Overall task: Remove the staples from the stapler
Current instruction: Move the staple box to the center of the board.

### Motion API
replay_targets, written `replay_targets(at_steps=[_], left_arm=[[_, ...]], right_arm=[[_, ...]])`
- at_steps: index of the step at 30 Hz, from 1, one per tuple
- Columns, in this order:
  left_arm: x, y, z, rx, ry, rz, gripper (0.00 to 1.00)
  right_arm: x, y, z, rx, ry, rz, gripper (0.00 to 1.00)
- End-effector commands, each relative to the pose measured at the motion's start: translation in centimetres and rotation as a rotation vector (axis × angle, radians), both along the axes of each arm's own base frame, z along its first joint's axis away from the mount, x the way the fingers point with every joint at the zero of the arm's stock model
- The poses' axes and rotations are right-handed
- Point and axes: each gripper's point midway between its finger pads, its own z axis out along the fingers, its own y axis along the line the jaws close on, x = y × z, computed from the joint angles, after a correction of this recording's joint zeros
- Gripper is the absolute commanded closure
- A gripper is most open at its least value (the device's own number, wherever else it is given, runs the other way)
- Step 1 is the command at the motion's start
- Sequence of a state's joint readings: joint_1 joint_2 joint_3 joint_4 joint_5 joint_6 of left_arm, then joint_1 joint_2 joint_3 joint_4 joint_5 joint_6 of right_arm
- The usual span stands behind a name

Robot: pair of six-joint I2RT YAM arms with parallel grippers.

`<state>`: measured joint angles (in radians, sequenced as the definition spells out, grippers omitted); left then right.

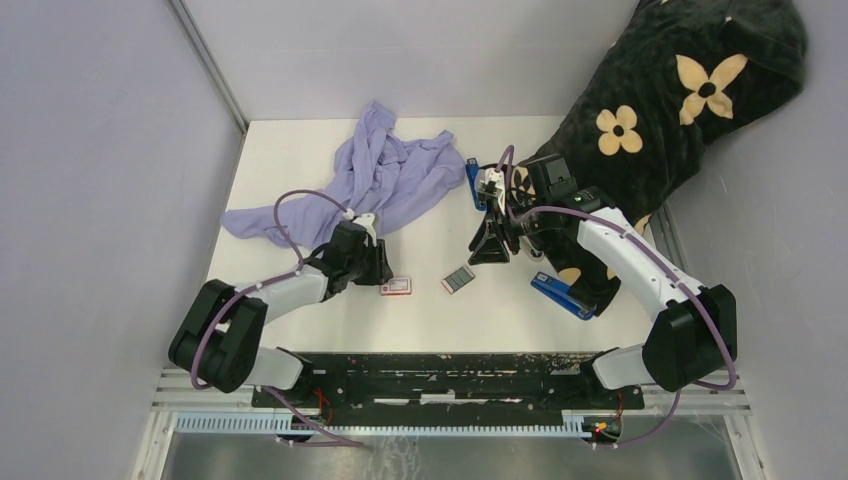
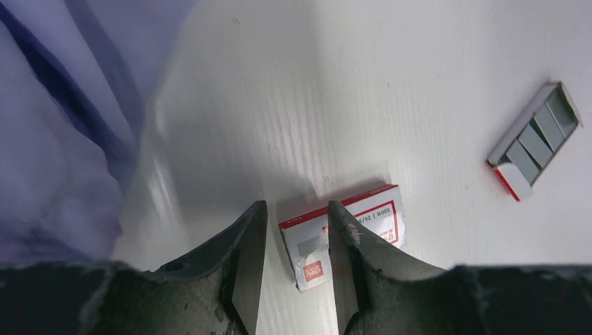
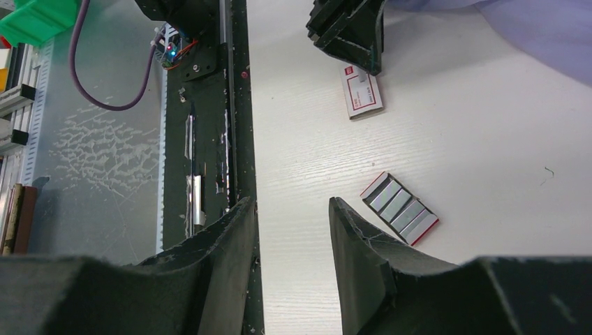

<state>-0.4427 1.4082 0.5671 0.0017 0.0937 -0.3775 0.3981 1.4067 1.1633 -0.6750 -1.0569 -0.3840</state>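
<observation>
The staples [image 1: 458,279] are silver-grey strips lying side by side in a small open red-edged tray on the white table, also seen as staples [image 2: 537,136] and staples [image 3: 399,208]. A blue stapler [image 1: 563,293] lies at the edge of the dark blanket by the right arm. My left gripper [image 1: 378,268] [image 2: 297,209] is part shut low over a red-and-white box [image 2: 363,223]. One end of the box lies between the jaws, under the right finger and apart from the left one. My right gripper [image 1: 490,250] [image 3: 291,202] is open and empty, behind the tray.
A crumpled lilac cloth [image 1: 375,175] lies at the back left, close behind the left gripper. A black flowered blanket [image 1: 680,90] fills the back right. Another blue object [image 1: 473,183] stands by the cloth. The black base rail [image 3: 237,105] marks the near edge.
</observation>
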Motion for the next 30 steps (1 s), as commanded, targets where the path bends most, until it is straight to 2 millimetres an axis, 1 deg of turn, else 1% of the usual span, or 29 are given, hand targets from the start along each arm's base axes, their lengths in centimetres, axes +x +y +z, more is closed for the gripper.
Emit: replay_targets(at_steps=[1,7,9,11,13,15,19,21,23,25,27,28,29,30], left_arm=[[-2.0,-1.6,0.9,-0.086,0.009,-0.039,0.55],[-3.7,-3.4,1.2,-0.145,0.006,-0.072,0.55],[-3.6,-3.6,1.4,-0.138,-0.016,-0.066,0.55],[-3.3,-3.4,2.0,-0.124,-0.058,-0.046,0.53],[-2.9,-2.9,3.0,-0.125,-0.108,-0.022,0.52],[-2.5,-2.4,4.4,-0.135,-0.169,0.001,0.5],[-2.7,-1.8,7.1,-0.188,-0.279,0.014,0.41],[-3.3,-1.8,7.9,-0.238,-0.321,0.007,0.36],[-4.1,-1.8,8.1,-0.299,-0.348,0.015,0.26],[-4.8,-1.8,8.1,-0.354,-0.359,0.024,0.14],[-5.2,-1.8,8.1,-0.398,-0.371,0.031,0.05],[-5.4,-1.7,8.2,-0.411,-0.383,0.031,0.03],[-5.4,-1.7,8.5,-0.422,-0.399,0.031,0.01],[-5.4,-1.6,8.6,-0.425,-0.41,0.031,0.0]], right_arm=[[0.1,0.3,2.7,0.058,-0.075,0.029,0.5],[0.1,0.4,2.6,0.058,-0.078,0.03,0.5],[0.2,0.3,2.5,0.053,-0.079,0.028,0.5],[0.1,0.2,2.3,0.047,-0.085,0.033,0.5],[0.1,0.2,2.2,0.043,-0.094,0.038,0.5],[0.0,0.0,2.0,0.038,-0.109,0.049,0.5],[-0.2,-0.4,1.3,0.018,-0.175,0.085,0.48],[-0.2,-0.7,0.7,0.009,-0.246,0.117,0.43],[-0.4,-1.0,0.0,0.009,-0.324,0.147,0.34],[-0.6,-1.1,-0.5,0.022,-0.402,0.176,0.23],[-0.9,-1.1,-0.9,0.042,-0.466,0.201,0.1],[-0.9,-1.0,-1.1,0.052,-0.489,0.207,0.03],[-1.0,-1.0,-1.2,0.059,-0.498,0.215,0.0],[-0.9,-0.9,-1.4,0.057,-0.496,0.22,0.01]])
